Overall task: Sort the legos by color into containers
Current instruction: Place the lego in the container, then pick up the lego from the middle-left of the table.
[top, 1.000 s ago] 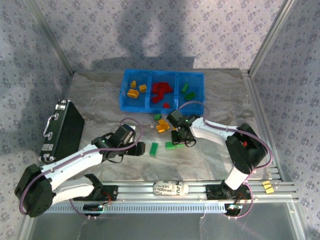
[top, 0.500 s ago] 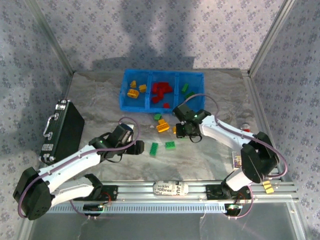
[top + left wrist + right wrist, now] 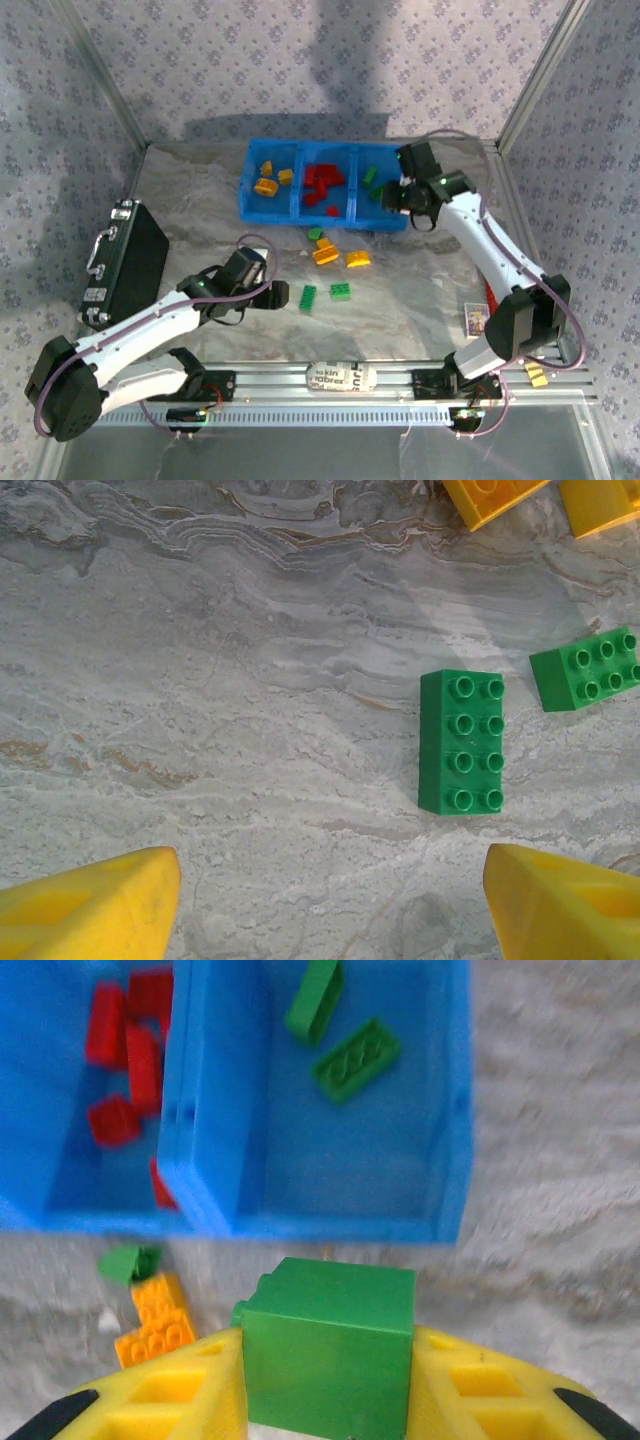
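The green lego (image 3: 330,1335) is clamped in the right end effector (image 3: 330,1405), just short of the blue bin's right compartment (image 3: 455,1110), which holds two green legos (image 3: 355,1060). It is best carried past the near wall before release. Its shorter side spans finger to finger, and its studs are hidden. The left end effector (image 3: 330,910) hangs open above the table (image 3: 200,680).

You have the blue bin (image 3: 326,219) at upper centre of the top view. Its left compartment holds yellow-orange bricks (image 3: 266,181), its middle one red bricks (image 3: 322,184), and its right one green bricks (image 3: 372,178). Low in the right wrist view, a green brick (image 3: 330,1345) sits clamped in the right pincer (image 3: 330,1380). Below the bin, on the desk (image 3: 200,200), lie a small green brick (image 3: 315,234), an orange brick (image 3: 325,254), a yellow brick (image 3: 357,259), a long green brick (image 3: 461,742) and a square green brick (image 3: 590,668).
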You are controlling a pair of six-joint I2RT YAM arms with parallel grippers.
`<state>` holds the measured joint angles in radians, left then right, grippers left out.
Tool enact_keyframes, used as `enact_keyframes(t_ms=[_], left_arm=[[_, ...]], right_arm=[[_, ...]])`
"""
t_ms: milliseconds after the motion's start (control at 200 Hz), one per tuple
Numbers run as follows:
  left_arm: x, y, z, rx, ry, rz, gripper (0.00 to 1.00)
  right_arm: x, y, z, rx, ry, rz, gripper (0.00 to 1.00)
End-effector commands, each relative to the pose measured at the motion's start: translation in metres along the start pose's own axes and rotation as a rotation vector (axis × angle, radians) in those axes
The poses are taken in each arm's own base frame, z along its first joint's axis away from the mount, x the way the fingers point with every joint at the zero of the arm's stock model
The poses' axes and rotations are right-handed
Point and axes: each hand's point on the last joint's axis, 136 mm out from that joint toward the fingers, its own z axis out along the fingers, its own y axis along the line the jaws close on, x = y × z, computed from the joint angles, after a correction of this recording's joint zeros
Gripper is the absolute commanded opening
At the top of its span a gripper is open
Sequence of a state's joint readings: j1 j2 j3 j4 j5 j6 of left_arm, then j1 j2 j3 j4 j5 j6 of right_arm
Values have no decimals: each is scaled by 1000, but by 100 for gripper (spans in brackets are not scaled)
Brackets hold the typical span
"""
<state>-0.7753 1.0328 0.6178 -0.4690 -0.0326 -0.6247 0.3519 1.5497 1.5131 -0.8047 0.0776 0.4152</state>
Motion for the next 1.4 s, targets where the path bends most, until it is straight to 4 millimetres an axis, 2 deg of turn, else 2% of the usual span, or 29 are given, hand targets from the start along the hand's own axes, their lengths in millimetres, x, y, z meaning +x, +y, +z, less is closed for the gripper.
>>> enact_keyframes(t_ms=[0, 50, 80, 135, 220, 270, 560, 800, 890, 900, 1139, 1274, 1394], left_arm=[[-2, -14, 0, 29, 8, 6, 80], [-2, -18, 2, 29, 14, 18, 80], [-1, -22, 3, 29, 21, 28, 80], [0, -28, 5, 30, 29, 45, 80], [2, -35, 10, 27, 42, 62, 80], [3, -38, 14, 27, 50, 66, 80], [2, -58, 37, 34, 108, 110, 80], [12, -73, 57, 8, 200, 157, 77], [19, -72, 63, -33, 250, 191, 75], [20, -72, 64, -40, 255, 193, 75], [36, -61, 76, -146, 341, 239, 66], [42, -59, 81, -182, 371, 265, 56], [44, -61, 85, -184, 381, 282, 42]], right_arm=[[-24, -5, 24, 1, 32, -19, 48], [-34, -4, 35, -6, 52, -23, 74], [-36, -3, 40, -1, 66, -29, 84], [-39, 0, 41, 9, 45, -36, 88], [-39, 8, 28, -33, -40, -32, 92], [-37, 9, 20, -57, -66, -21, 93], [8, -4, 8, -82, -36, 3, 92], [37, -7, -5, -112, -33, 16, 90], [39, -12, -13, -106, -50, 19, 88], [48, -16, -8, -96, -30, 18, 88], [67, -31, -13, -95, -28, 45, 87], [74, -31, -14, -118, -23, 50, 85], [84, -27, -11, -141, 6, 25, 85]])
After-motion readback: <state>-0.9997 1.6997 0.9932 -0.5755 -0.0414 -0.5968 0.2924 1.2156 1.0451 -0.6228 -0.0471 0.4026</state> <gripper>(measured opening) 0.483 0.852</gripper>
